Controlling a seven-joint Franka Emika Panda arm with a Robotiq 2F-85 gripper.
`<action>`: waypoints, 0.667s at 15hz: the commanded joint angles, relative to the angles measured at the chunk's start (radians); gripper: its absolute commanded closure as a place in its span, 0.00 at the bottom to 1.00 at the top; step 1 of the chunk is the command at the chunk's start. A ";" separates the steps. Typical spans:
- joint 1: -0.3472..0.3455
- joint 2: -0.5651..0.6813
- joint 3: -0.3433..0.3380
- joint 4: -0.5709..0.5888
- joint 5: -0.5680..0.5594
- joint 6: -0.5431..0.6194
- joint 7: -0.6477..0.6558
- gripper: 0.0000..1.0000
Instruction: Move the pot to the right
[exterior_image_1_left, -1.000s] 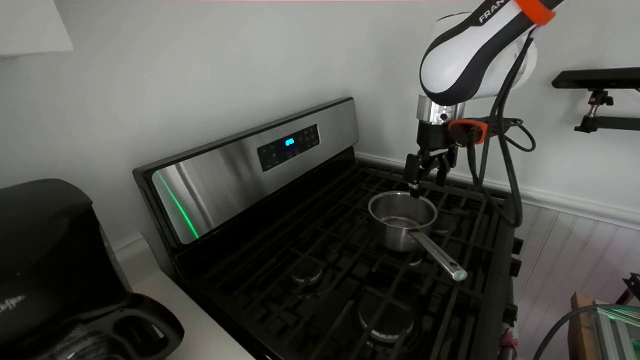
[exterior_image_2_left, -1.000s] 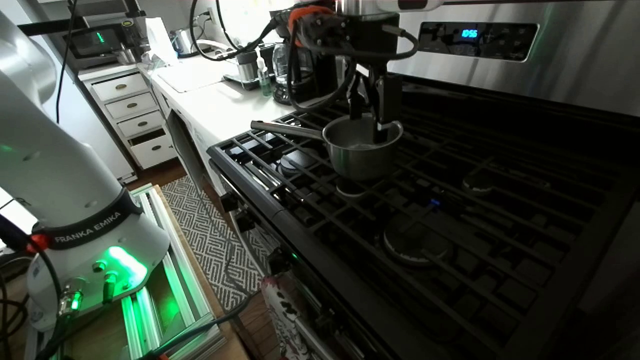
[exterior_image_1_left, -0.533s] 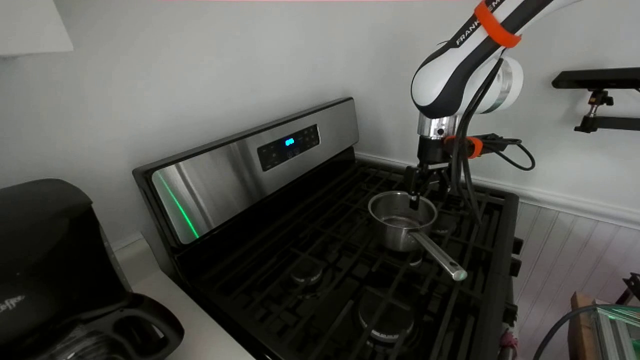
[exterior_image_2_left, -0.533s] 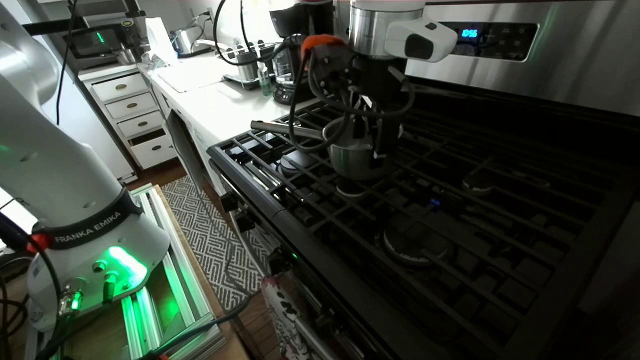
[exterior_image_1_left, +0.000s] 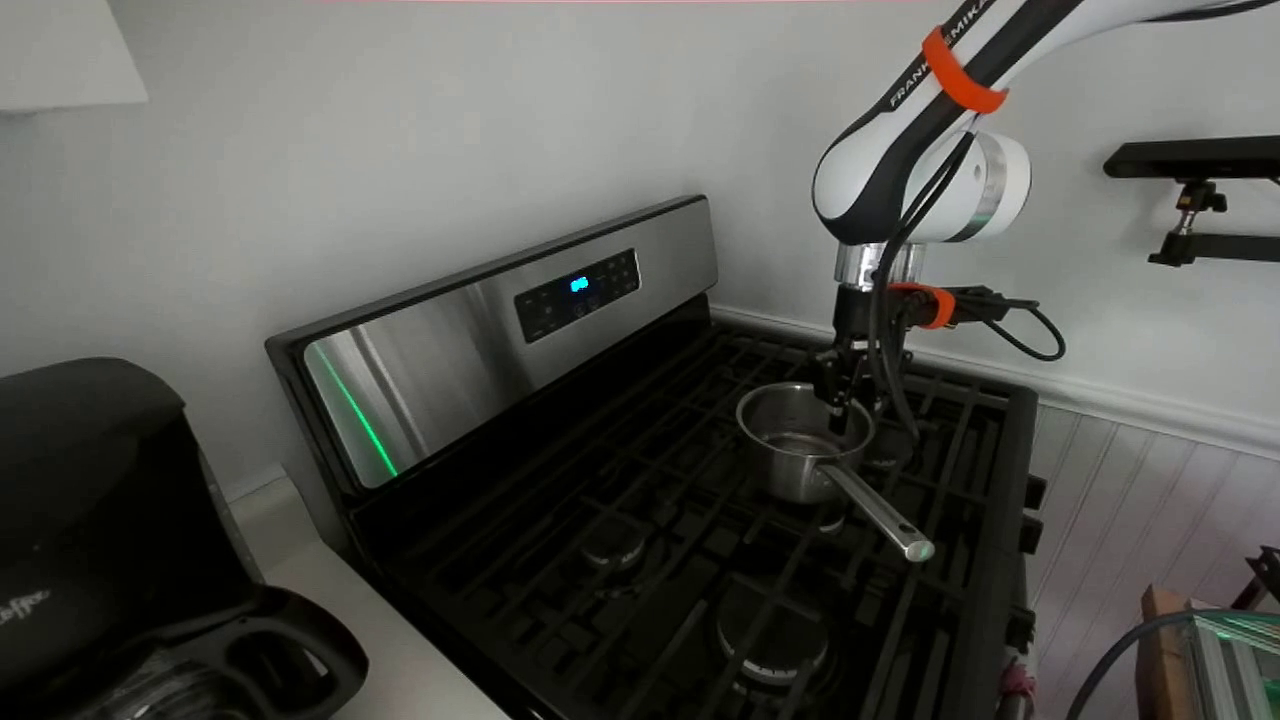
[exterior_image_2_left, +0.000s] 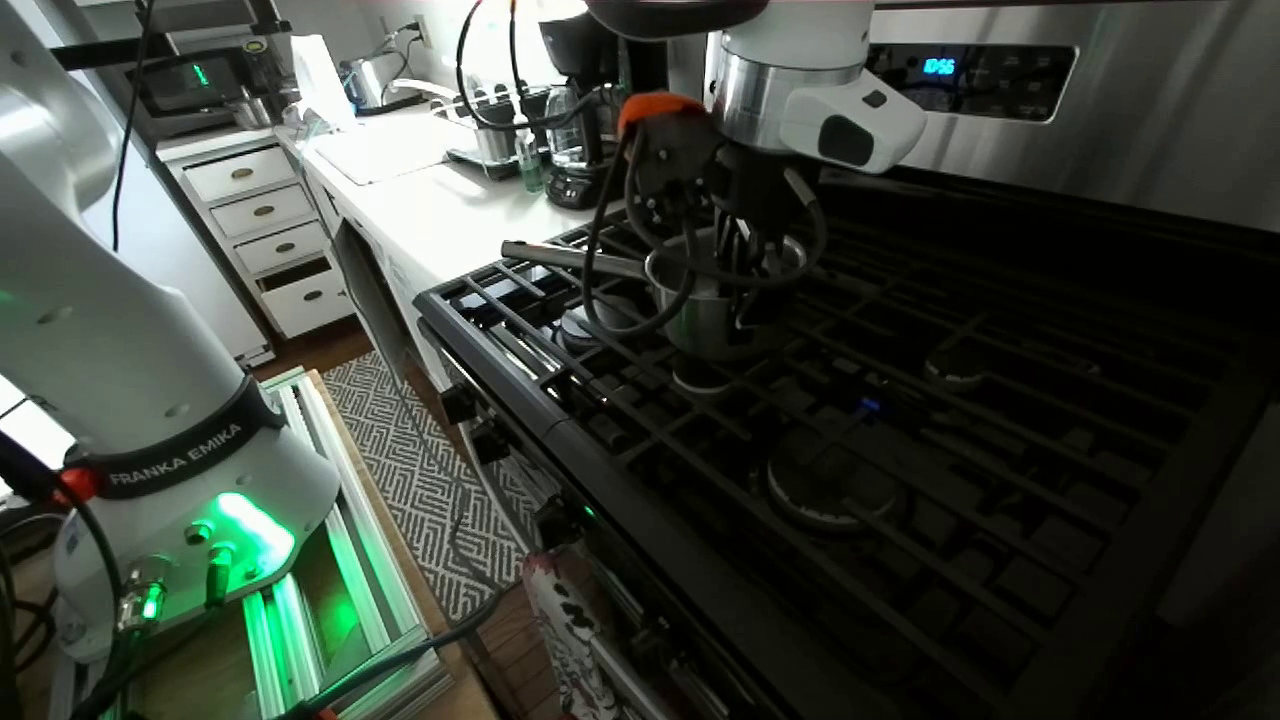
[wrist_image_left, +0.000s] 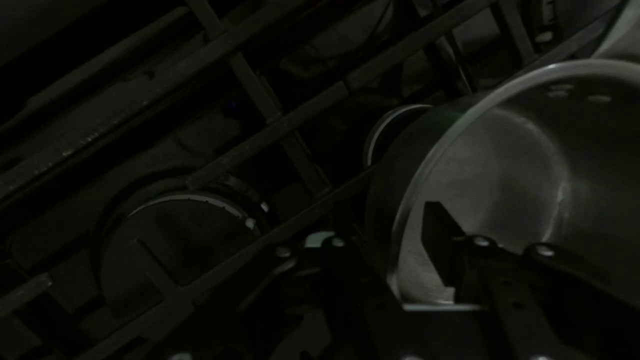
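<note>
The pot (exterior_image_1_left: 790, 482), a shiny silver saucepan, stands upright on the black stove grate, and its long handle (exterior_image_1_left: 878, 512) points toward the stove's front edge. My gripper (wrist_image_left: 395, 227) straddles the pot's rim in the wrist view. One of its fingers (wrist_image_left: 440, 240) is inside the pot, and the opposite one is outside the wall. A gap shows between the inner finger and the rim, so the jaws are partly apart. In an exterior view, cables and the wrist hardware partly cover the gripper (exterior_image_2_left: 742, 285) and the pot (exterior_image_2_left: 690, 325).
Burners (exterior_image_1_left: 770, 635) and grate bars (exterior_image_2_left: 900, 560) spread beside the pot. Behind rises the stove's steel back panel (exterior_image_1_left: 430, 380). A black coffee maker (exterior_image_1_left: 100, 520) stands on the counter. A dark cable (exterior_image_2_left: 640, 325) loops down from the wrist in front of the pot.
My gripper has come down over the pot's rim, and its fingers have drawn closer together. The forearm has also lowered. The pot has stayed in place.
</note>
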 joint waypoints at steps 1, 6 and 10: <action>-0.027 0.012 0.002 0.033 0.026 -0.035 -0.015 0.90; -0.050 0.000 -0.007 0.026 0.034 -0.033 0.001 0.98; -0.078 -0.007 -0.026 0.016 0.050 -0.034 0.017 0.98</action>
